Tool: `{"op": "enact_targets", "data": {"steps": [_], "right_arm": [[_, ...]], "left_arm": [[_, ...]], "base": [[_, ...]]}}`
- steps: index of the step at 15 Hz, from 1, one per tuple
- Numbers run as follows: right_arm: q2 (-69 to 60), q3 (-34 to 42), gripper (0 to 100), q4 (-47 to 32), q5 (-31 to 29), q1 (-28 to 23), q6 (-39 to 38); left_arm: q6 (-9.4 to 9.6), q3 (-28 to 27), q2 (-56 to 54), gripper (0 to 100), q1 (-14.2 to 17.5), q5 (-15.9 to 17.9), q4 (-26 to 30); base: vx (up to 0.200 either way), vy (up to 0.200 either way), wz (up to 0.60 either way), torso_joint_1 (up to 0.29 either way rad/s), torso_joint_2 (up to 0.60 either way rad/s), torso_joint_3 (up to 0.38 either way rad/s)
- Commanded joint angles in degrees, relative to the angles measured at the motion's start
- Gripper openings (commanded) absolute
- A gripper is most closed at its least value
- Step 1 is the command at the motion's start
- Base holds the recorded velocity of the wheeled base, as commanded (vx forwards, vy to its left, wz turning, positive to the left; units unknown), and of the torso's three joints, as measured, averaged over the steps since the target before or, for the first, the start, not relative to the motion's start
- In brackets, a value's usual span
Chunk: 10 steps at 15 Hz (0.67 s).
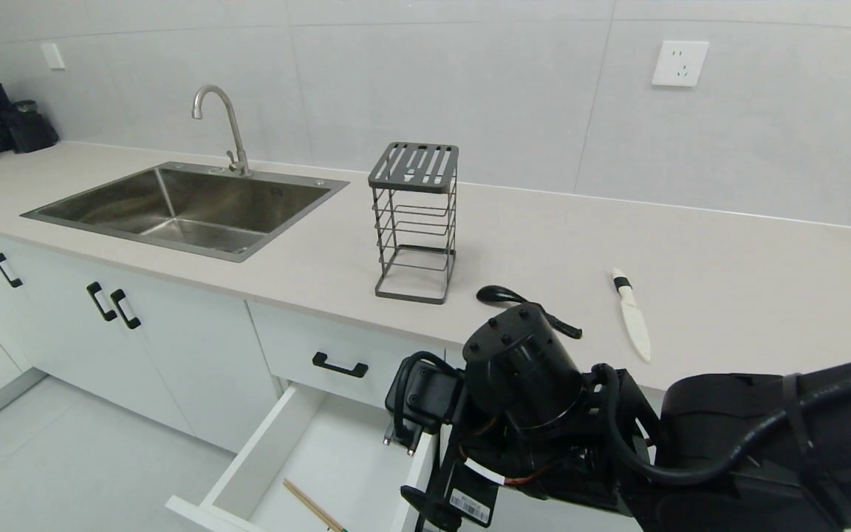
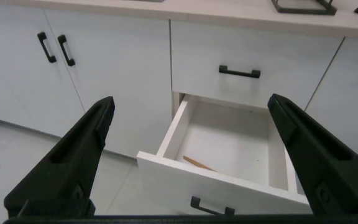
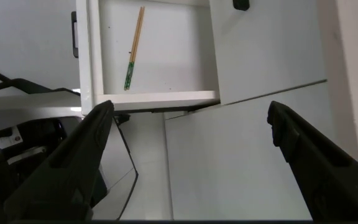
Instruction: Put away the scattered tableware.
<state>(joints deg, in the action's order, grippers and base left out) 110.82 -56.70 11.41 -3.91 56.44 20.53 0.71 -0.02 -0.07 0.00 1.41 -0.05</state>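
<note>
On the bench, the steel sink with its tap lies well to the left of the wire rack. The rack stands upright near the front edge of the bench. Below the rack, under the bench edge, a white drawer is pulled open. A pair of wooden chopsticks lies on its floor.

The left gripper is lower than the rack and in front of it, facing the open drawer. Its fingers are spread wide and hold nothing.

Just to the right of the rack's foot a black spoon lies flat on the bench. Its bowl is toward the rack and its handle points away from it. Further right of the rack, well apart from the spoon, lies a white knife with a black band.

The right arm is below and to the right of the rack, in front of the bench edge. The right gripper looks down at the open drawer. Its fingers are also spread wide and hold nothing.
</note>
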Motion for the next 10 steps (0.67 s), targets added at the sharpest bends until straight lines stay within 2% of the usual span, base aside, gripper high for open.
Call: {"op": "enact_targets", "data": {"steps": [1, 6, 8, 10], "right_arm": [[0.2, -0.3, 100, -0.1, 0.0, 0.0, -0.1], [1.1, -0.9, 100, -2.1, 0.2, -0.4, -0.1], [1.1, -1.0, 100, -5.5, 0.7, -0.8, -0.2], [2.1, -2.7, 100, -8.5, 5.4, -2.4, -0.1]], "left_arm": [[0.00, 0.0, 0.1, 100, 0.0, 0.0, 0.0], [0.00, 0.0, 0.1, 100, 0.0, 0.0, 0.0], [0.00, 0.0, 0.1, 100, 0.0, -0.1, 0.0], [0.00, 0.0, 0.1, 100, 0.0, 0.0, 0.0]], "base": [[0.000, 0.000, 0.00, 0.256, -0.52, -0.261], [0.000, 0.000, 0.00, 0.258, -0.52, -0.263], [0.000, 0.000, 0.00, 0.097, -0.20, -0.105], [0.000, 0.000, 0.00, 0.023, -0.03, -0.021]]}}
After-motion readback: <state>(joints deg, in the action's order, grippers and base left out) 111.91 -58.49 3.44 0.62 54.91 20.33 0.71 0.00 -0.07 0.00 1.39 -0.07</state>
